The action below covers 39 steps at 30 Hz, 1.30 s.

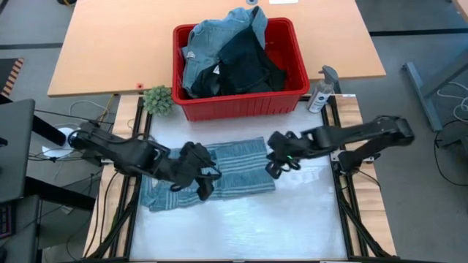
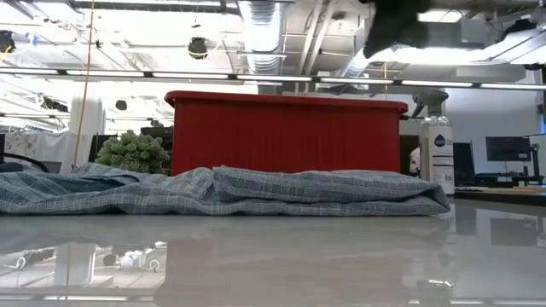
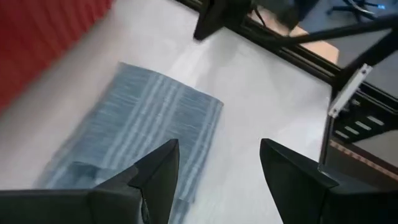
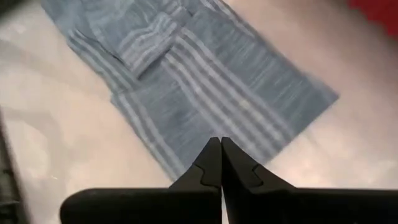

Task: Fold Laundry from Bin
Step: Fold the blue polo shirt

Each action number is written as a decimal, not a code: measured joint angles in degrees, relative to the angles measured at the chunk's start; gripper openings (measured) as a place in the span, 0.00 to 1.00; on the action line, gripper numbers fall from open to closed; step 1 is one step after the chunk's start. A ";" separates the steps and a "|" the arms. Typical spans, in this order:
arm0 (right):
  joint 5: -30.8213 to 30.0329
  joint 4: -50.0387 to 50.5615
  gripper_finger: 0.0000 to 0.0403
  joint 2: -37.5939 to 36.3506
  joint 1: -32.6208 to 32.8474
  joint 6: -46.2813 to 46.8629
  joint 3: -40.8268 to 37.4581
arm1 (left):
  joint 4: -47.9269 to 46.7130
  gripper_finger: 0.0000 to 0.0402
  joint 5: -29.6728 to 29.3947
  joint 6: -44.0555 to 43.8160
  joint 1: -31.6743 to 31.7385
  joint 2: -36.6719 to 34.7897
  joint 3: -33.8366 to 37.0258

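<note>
The blue-grey white-striped shirt [image 1: 219,172] lies folded in a flat band on the white table top, also in the low view [image 2: 256,189]. The red bin [image 1: 241,69] stands behind it, holding light blue denim pieces [image 1: 212,40] and dark garments [image 1: 248,66]. My left gripper [image 3: 217,168] hangs open over the shirt's left half [image 1: 203,186], clear of the cloth. My right gripper [image 4: 221,155] is shut and empty, raised over the shirt's right edge [image 1: 274,168].
A spray bottle [image 1: 320,91] stands right of the bin and a small green plant [image 1: 157,100] left of it. Black frame rails [image 1: 344,197] run along both sides of the white surface. Bare table lies between the shirt and the near edge [image 1: 234,226].
</note>
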<state>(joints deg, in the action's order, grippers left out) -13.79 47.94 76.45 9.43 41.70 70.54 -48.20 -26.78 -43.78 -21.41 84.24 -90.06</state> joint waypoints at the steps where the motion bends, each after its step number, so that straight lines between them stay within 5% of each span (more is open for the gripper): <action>1: -0.19 -3.16 0.06 -1.60 0.60 1.73 -3.00 | 4.31 0.53 1.68 0.60 1.27 -1.13 4.47; 8: -3.48 -27.62 0.05 -3.70 1.33 9.09 -19.78 | 39.98 0.53 11.96 -1.21 11.57 -5.40 32.69; 14: -9.33 -36.48 0.05 0.78 0.81 13.24 -28.11 | 51.03 0.53 14.63 -7.91 16.13 -1.68 43.91; 26: -1.53 -45.35 0.05 14.45 -2.53 15.29 -31.97 | 56.22 0.53 18.95 -9.36 16.36 10.40 44.22; 39: -1.77 -35.59 0.05 9.54 -1.32 16.93 -31.99 | 58.55 0.53 25.90 -9.75 17.40 24.36 36.60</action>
<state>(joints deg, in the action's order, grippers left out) -15.56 12.35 85.99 8.11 58.63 38.54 10.35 -0.88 -53.53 -4.01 108.60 -53.47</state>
